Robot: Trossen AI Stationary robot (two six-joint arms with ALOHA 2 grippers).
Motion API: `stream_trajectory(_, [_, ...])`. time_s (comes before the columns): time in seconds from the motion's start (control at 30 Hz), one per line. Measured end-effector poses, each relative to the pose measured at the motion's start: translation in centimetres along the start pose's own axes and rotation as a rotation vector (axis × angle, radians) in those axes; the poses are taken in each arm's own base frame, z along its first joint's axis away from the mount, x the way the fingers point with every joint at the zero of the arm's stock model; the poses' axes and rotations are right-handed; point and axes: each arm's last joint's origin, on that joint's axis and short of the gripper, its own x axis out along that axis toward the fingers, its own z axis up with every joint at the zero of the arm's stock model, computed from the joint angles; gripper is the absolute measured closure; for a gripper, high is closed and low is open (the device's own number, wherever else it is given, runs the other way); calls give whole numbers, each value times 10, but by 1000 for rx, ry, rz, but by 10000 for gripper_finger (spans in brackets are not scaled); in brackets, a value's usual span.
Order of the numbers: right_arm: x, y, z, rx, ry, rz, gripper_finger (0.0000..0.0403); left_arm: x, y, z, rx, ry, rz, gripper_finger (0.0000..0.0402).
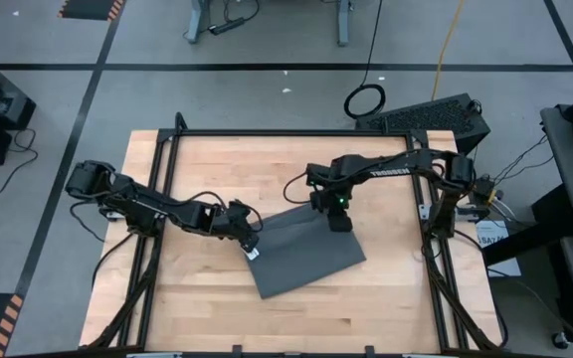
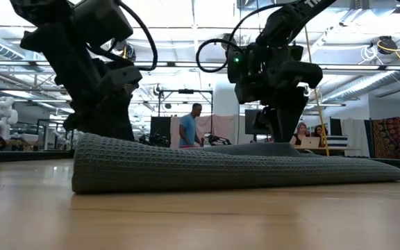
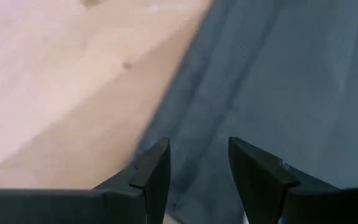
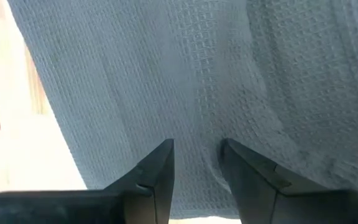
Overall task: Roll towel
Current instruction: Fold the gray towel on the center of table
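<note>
Now both grippers, left (image 1: 250, 242) and right (image 1: 338, 221), are over the towel (image 1: 306, 257) (fingers part open).

towel (image 2: 221, 170) far edge hidden, claw tips unclear

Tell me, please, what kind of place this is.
Probably a robotics lab or open workshop hall: a wooden table in a black frame on a grey floor with taped lines, cables lying about, and people at workstations behind.
</note>
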Motion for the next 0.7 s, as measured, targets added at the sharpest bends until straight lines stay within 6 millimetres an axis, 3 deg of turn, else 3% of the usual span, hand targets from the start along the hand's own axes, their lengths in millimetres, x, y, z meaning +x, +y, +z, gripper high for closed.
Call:
stream_trajectory(0.23, [-3, 10, 2, 49, -10, -1, 273, -23, -6, 7, -27, 39, -154, 253])
stream_trajectory(0.43, [-26, 25, 3, 68, -113, -21, 273, -34, 7, 6, 35, 126, -107, 280])
stream_trajectory(0.6, [-51, 36, 1, 93, -231, -33, 273, -33, 8, 9, 110, 178, -239, 294])
stream_trajectory(0.7, [-64, 43, 1, 98, -305, -45, 273, -32, 11, 6, 216, 204, -224, 293])
